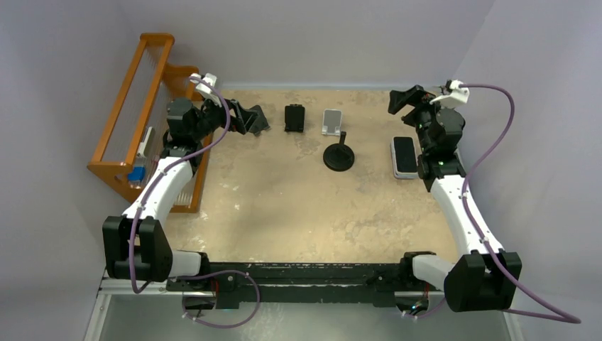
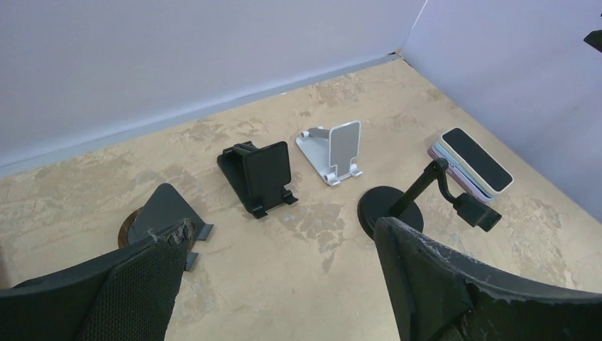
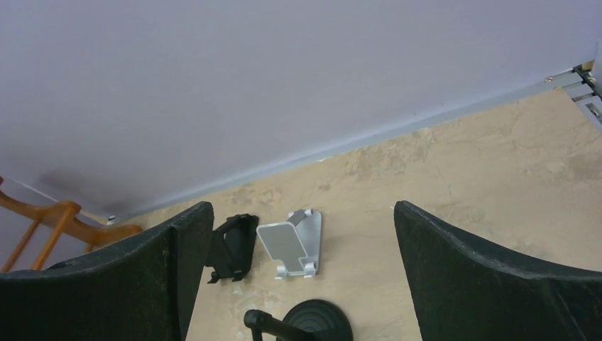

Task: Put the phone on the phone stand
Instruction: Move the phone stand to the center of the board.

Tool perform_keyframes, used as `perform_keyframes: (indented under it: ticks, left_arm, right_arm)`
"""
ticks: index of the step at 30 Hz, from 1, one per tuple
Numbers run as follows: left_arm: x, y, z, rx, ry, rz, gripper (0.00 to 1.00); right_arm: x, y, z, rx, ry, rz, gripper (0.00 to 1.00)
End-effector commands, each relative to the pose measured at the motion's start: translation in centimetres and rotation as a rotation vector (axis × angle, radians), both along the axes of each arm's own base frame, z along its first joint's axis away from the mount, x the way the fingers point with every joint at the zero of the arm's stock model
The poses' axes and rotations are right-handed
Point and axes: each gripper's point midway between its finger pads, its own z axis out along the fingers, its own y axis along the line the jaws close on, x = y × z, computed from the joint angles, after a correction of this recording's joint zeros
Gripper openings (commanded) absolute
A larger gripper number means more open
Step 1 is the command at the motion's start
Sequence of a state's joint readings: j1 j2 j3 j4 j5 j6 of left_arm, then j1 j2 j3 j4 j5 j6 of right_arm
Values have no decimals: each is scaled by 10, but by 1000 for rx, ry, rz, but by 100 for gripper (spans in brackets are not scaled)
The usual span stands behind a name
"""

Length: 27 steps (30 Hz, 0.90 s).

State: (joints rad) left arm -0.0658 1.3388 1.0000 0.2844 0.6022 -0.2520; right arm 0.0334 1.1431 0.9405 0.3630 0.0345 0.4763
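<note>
Fingers L (image 2: 135, 284): mine, spread wide, nothing held.
Fingers R (image 3: 497, 284): spread wide, nothing held.
Phone (image 1: 405, 153): flat on desk (image 1: 284, 206), far right, by my R arm.
Silver stand (image 1: 331, 121): back centre, apart from phone.

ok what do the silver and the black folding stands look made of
Silver folding phone stand: likely aluminium with a satin finish, going by its even, pale metallic sheen and thin bent plates. Black folding phone stand: probably matte plastic, dull and unreflective; coated metal cannot be ruled out.
</note>
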Motion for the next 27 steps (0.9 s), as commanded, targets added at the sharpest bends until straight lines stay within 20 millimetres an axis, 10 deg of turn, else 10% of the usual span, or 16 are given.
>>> perform_keyframes:
  ticks: [1,19,27]
  left_arm:
    - [2,0,21,-10,-66,-2,98]
    - [158,16,-97,197,189,84,90]
    - [180,12,-136,233,262,24,74]
  right_arm:
    - [-13,6,15,31,-53,36,99]
    - [-2,65,-25,-63,25,414,99]
    - [-6,68,-29,-77,13,436,99]
